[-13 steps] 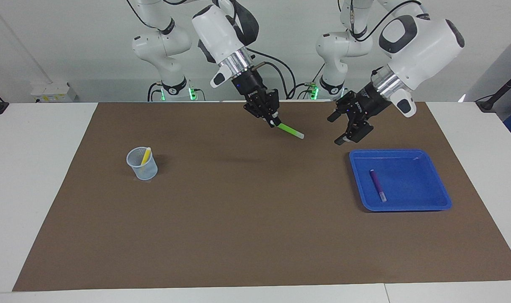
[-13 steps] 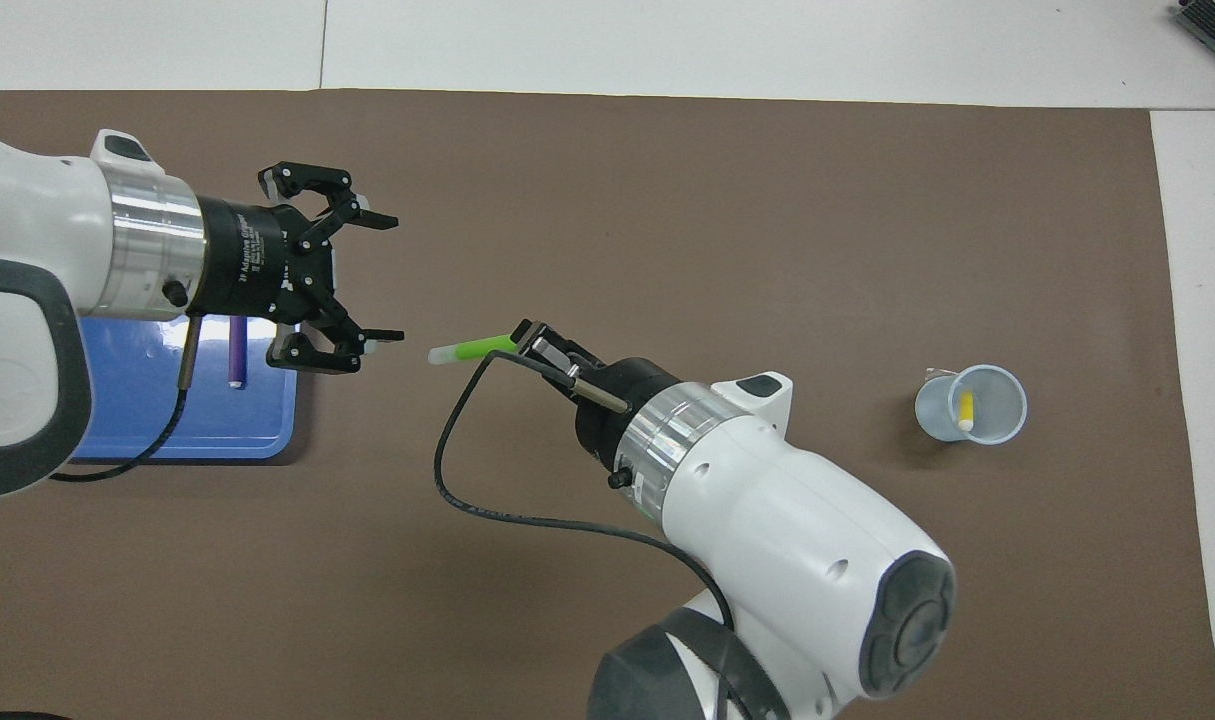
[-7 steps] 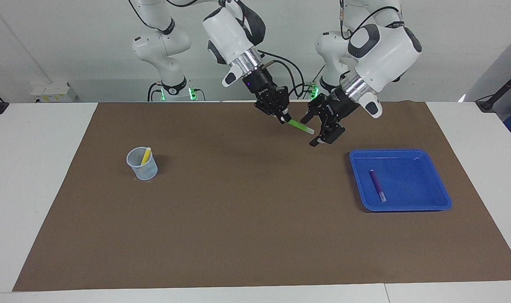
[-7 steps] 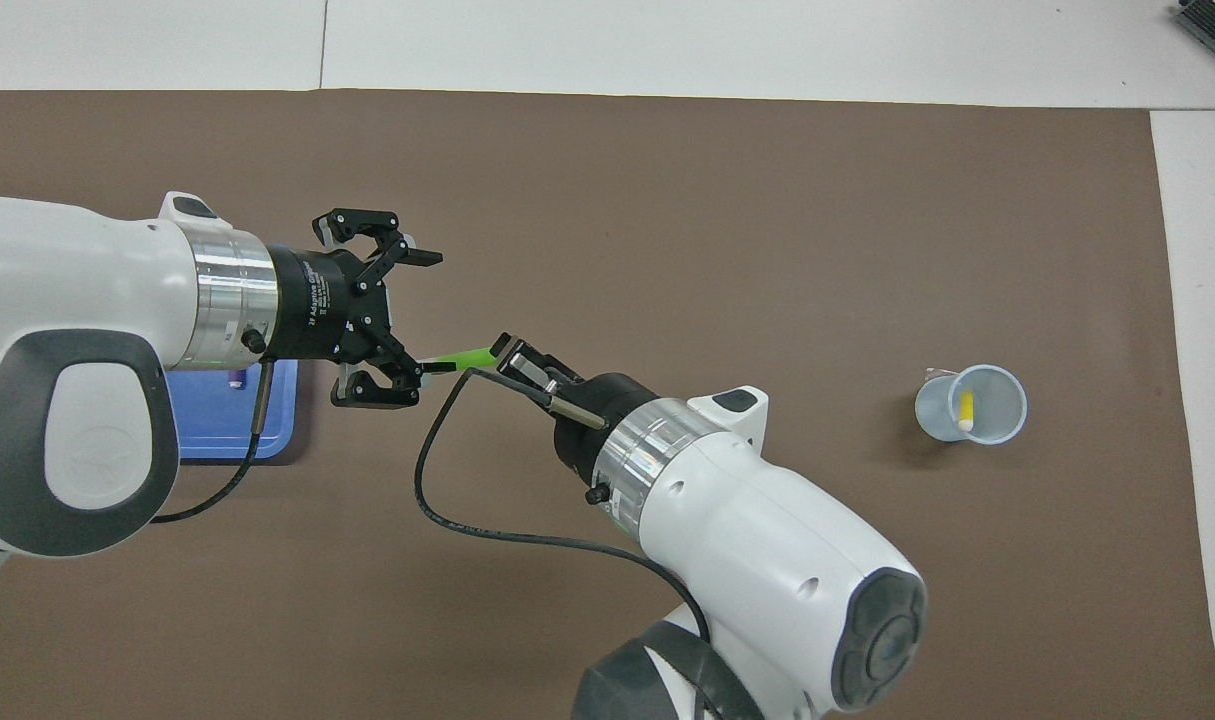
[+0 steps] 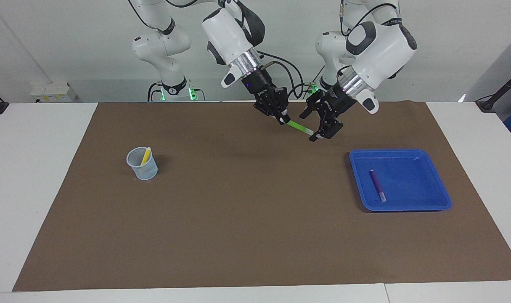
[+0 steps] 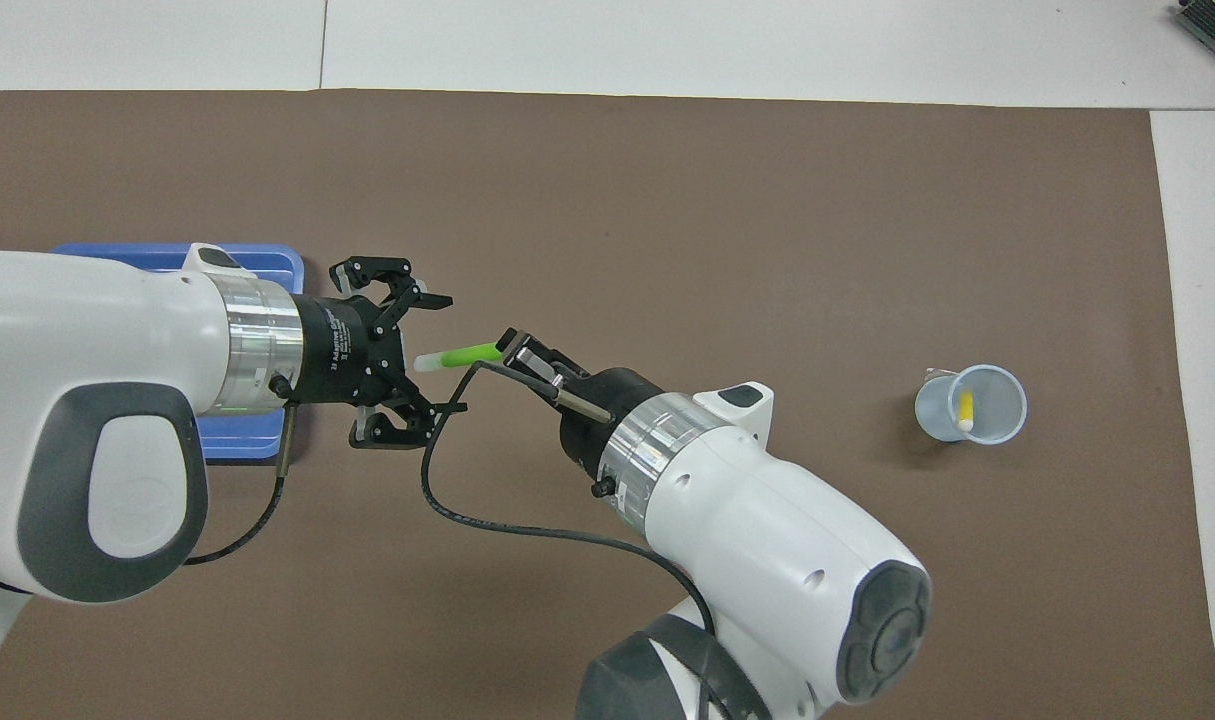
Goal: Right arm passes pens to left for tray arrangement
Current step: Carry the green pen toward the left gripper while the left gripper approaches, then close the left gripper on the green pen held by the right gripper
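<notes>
My right gripper (image 5: 283, 119) (image 6: 515, 350) is shut on the coloured end of the bright green pen (image 5: 298, 126) (image 6: 464, 353) and holds it in the air over the mat. The pen's pale end points into my left gripper (image 5: 313, 126) (image 6: 445, 354), which is open with its fingers on either side of that end. The purple pen (image 5: 377, 185) lies in the blue tray (image 5: 400, 208) (image 6: 267, 262) toward the left arm's end; the left arm hides this pen in the overhead view. The yellow pen (image 5: 145, 156) (image 6: 965, 410) stands in a small pale cup (image 5: 143, 167) (image 6: 997, 400).
A brown mat (image 5: 247, 219) (image 6: 727, 200) covers most of the white table. The cup stands toward the right arm's end. A black cable (image 6: 487, 520) hangs from the right wrist.
My left gripper has swung from over the tray's edge toward the right gripper, and its open fingers now straddle the green pen's pale end. The right gripper shifted the pen slightly toward it.
</notes>
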You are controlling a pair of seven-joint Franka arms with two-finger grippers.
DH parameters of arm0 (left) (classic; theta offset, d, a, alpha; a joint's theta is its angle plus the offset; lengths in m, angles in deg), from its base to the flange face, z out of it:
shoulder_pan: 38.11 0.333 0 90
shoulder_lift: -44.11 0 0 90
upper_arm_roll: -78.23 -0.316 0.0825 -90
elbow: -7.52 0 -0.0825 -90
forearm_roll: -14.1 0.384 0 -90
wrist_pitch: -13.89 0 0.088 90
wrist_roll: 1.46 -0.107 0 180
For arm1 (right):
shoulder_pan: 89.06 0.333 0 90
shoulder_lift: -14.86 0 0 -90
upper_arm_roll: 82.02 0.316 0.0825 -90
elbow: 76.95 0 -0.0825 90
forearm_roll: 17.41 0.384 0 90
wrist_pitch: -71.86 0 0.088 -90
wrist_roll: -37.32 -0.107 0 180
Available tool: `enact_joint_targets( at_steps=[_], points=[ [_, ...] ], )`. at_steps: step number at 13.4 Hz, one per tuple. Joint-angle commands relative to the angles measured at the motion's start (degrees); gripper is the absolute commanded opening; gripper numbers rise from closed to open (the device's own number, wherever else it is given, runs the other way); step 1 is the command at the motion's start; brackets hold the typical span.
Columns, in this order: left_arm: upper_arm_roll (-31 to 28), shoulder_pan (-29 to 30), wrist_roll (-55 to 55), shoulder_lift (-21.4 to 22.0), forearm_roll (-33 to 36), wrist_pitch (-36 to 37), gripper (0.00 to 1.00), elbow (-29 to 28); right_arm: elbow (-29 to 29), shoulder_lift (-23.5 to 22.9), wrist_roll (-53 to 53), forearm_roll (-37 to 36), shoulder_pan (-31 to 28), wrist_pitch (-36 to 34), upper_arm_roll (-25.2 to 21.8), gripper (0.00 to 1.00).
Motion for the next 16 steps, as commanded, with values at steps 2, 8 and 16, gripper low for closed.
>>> enact_joint_targets(
  at_steps=[2, 8, 16],
  points=[
    [-0.74, -2.17, 1.77, 2.78, -0.93, -2.99, 1.00, -3.48, -0.15, -0.53, 1.03, 1.52, -1.68, 1.31, 0.38, 0.00],
    [-0.74, -2.88, 3.08, 2.60, -0.93, -5.70, 0.89, -3.57, -0.15, -0.62, 2.62, 1.52, -2.21, 1.31, 0.38, 0.00],
    [-0.74, -5.86, 5.38, 1.90, -0.93, -12.92, 0.88, -3.74, -0.24, -0.62, 2.62, 1.43, -2.04, 1.05, 0.38, 0.00]
  ],
)
